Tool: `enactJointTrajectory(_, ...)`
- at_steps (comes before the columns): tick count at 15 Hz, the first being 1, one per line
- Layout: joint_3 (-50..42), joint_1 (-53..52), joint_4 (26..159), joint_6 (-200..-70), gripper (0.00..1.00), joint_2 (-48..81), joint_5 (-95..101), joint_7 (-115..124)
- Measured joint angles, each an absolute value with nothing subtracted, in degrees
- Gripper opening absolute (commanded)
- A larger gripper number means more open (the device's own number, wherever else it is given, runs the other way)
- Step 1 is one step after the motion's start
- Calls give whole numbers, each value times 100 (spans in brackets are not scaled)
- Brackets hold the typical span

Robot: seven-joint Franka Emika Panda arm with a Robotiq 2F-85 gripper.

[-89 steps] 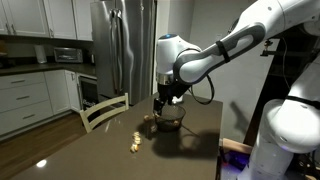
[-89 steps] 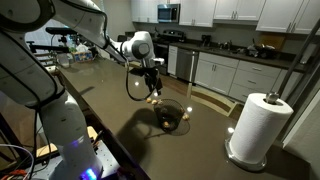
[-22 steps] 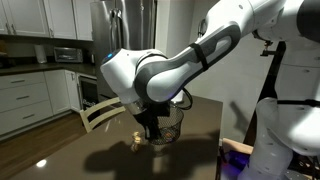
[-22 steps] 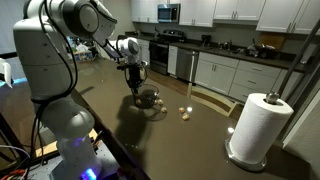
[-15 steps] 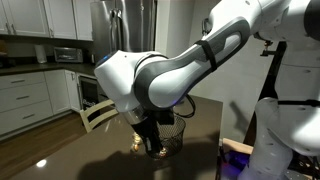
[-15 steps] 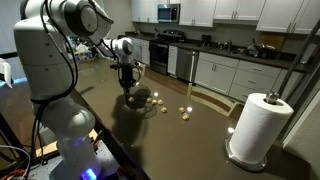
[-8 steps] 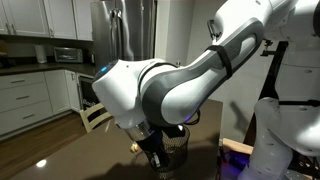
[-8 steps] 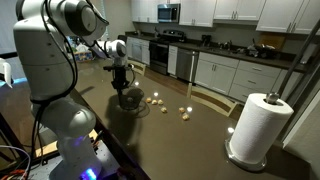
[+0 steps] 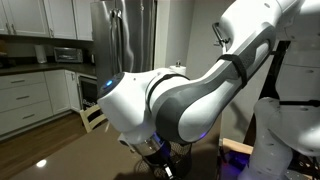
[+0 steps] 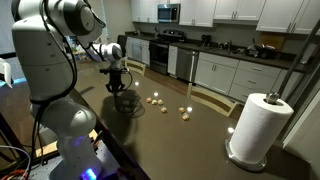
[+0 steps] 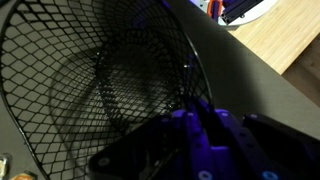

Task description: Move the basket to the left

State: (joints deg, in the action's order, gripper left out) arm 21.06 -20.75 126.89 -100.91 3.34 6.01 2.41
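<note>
The basket (image 11: 90, 80), a round bowl of thin dark wire mesh, fills the left of the wrist view, and its rim runs down between my fingers. My gripper (image 11: 196, 122) is shut on that rim at the bottom of the frame. In an exterior view the gripper (image 10: 117, 86) points down over the dark table, with the basket (image 10: 125, 101) just under it. In an exterior view my own white arm (image 9: 170, 105) fills the frame, and only a bit of the gripper (image 9: 160, 160) shows beneath it. There the basket shows at the bottom.
Several small yellowish objects (image 10: 155, 99) (image 10: 183, 112) lie on the dark table (image 10: 190, 140), off to the right of the basket. A paper towel roll (image 10: 262, 125) stands at the table's right end. Kitchen cabinets (image 10: 240, 75) line the far wall. Wooden floor (image 11: 290, 30) shows past the table's edge.
My arm has carried the basket along the table, away from the yellowish objects. My gripper has shut on the rim. In the exterior view my arm now fills more of the frame.
</note>
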Motion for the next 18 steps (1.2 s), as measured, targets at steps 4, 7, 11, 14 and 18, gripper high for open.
enactJointTrajectory(4, 2097, -2071, 12931, -10525, 5, 169, 599, -206)
enactJointTrajectory(7, 2062, -2052, 13126, -10889, 5, -23, 599, -582)
enactJointTrajectory(11, 1943, -2043, 13344, -11265, 30, -276, 547, -1181)
enactJointTrajectory(14, 1854, -2041, 13419, -11334, 43, -398, 469, -1472)
enactJointTrajectory(18, 1783, -2040, 13430, -11334, 69, -463, 466, -1555)
